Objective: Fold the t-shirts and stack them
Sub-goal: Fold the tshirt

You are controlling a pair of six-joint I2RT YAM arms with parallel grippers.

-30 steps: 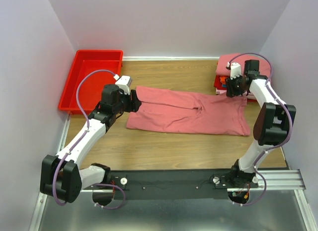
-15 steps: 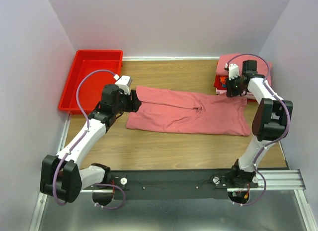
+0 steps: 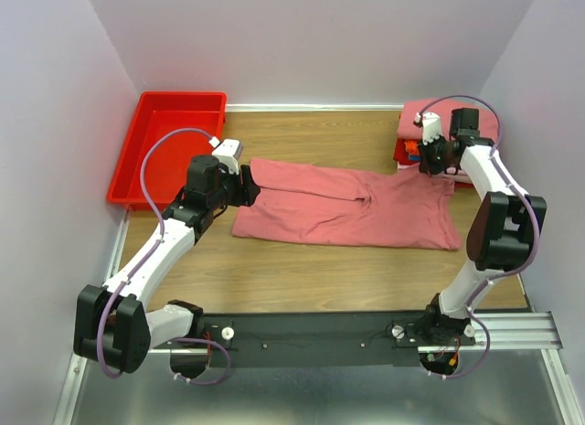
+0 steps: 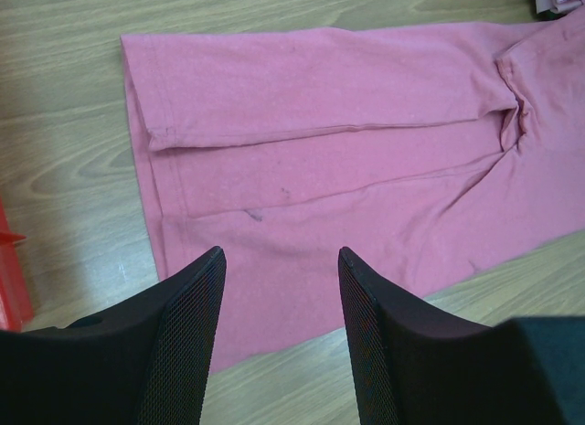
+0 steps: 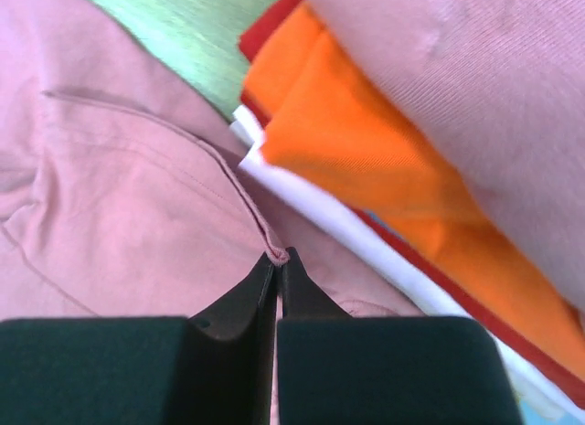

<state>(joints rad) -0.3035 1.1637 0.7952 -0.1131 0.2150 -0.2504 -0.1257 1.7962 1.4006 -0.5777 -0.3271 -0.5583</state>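
top external view: the wooden table (image 3: 320, 279) carries a large salmon-pink t-shirt (image 3: 347, 210), lying flat across its middle and partly folded lengthwise. a red bin (image 3: 178, 98) sits at the far left corner. at the far right corner lies a stack of folded t-shirts (image 3: 413, 114) with a pink one on top; the right wrist view shows an orange t-shirt (image 5: 366, 160) and white and red layers under it. the left tool (image 4: 279, 260) hangs over the shirt's left end, fingers spread, nothing between them. the right tool (image 5: 277, 260), fingers pressed together, pinches a stitched edge of the salmon-pink t-shirt just beside the stack.
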